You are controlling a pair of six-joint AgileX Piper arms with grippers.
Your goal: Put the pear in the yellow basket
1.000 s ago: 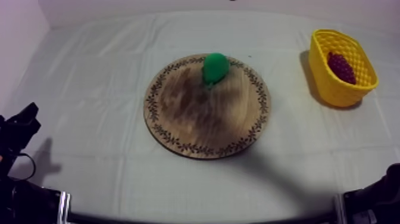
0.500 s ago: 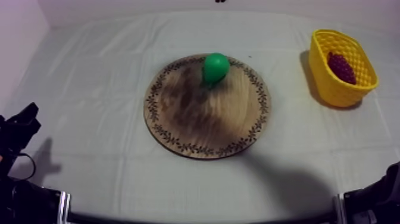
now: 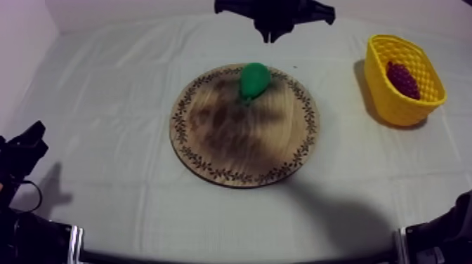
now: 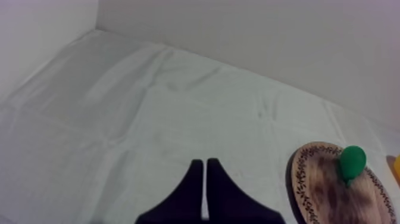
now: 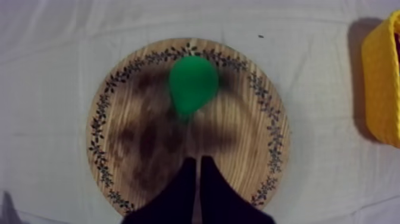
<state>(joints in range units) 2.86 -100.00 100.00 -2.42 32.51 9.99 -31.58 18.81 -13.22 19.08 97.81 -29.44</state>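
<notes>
Pear (image 3: 253, 79) sits on the wooden board (image 3: 239, 144), near its far rim, just above frame centre in the top view. Yellow basket (image 3: 397, 105) is at upper right, well apart from the board, with a bunch of grapes (image 3: 402, 78) inside.

Step in hand, as I read it: approach, nothing grasped yet. My right gripper (image 3: 274, 32) hangs at the top edge of the frame, beyond the board and apart from the pear. Wrist view: its fingers (image 5: 186, 182) lie pressed together in a narrow wedge, empty, over the board with the pear ahead.

Next move needs: spread the fingers wide, drop around the pear's body, close. It looks round and may roll.

Left gripper (image 4: 204, 164) is also closed, empty, over bare cloth (image 4: 119, 119).
</notes>
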